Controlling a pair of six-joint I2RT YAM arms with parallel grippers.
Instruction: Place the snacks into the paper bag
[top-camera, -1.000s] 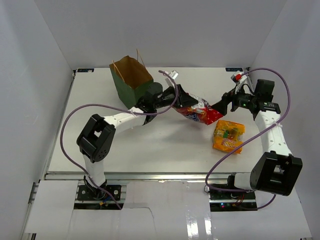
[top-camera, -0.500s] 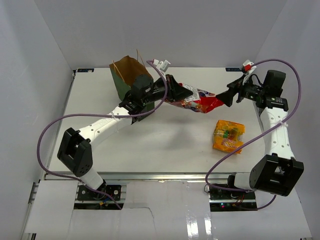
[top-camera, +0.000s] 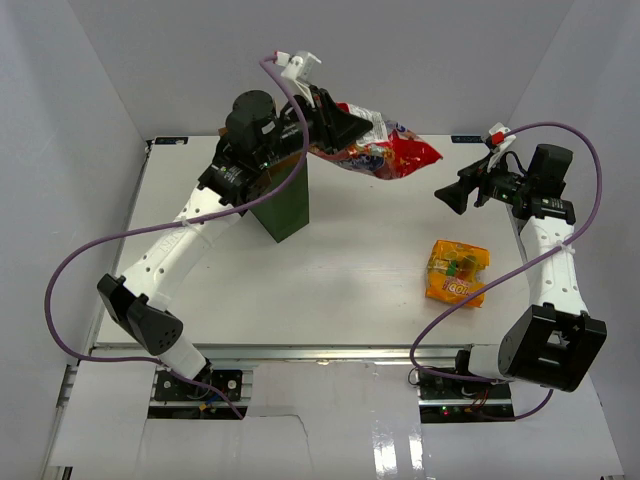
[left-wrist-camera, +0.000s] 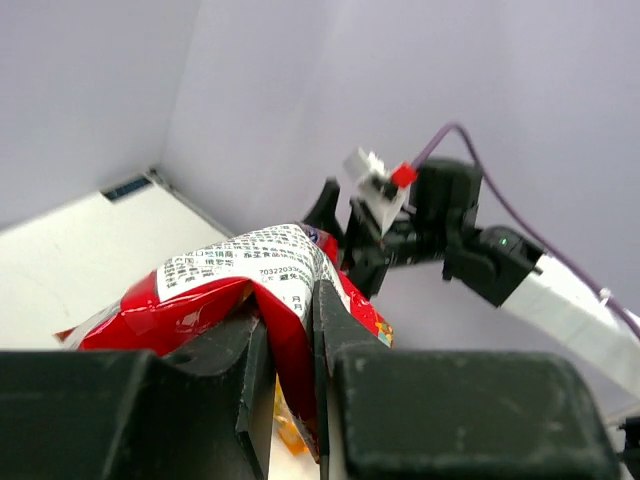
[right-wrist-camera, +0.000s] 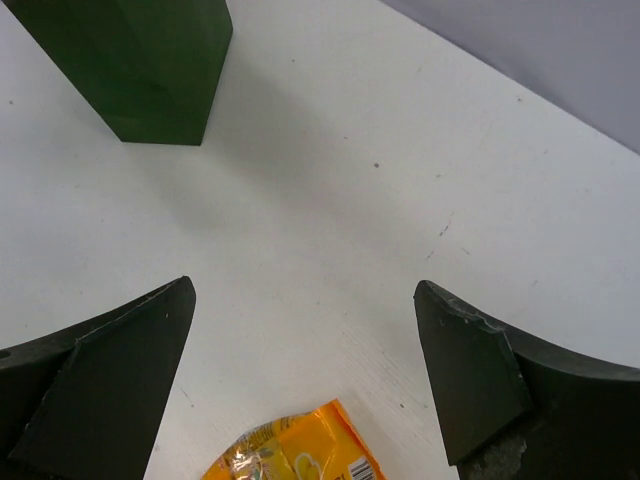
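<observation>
Currently, left fingers (left-wrist-camera: 225, 370) are pinched tight on one end of the large red bag (top-camera: 385, 150), held in the air, above and to the right of the upright paper bag (top-camera: 287, 205). Right fingers (right-wrist-camera: 110, 370) are spread wide, holding nothing, over the table (top-camera: 350, 280) near the orange bag (top-camera: 458, 272). Step in hand, by my reading: carrying the red bag to the opening. Next move calls for centring it over the mouth, tipping it end-down, then releasing.

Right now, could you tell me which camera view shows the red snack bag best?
The top external view: the whole red bag shows there, held up by the left gripper. The left wrist view shows only its pinched end up close; the right wrist view misses it.
</observation>
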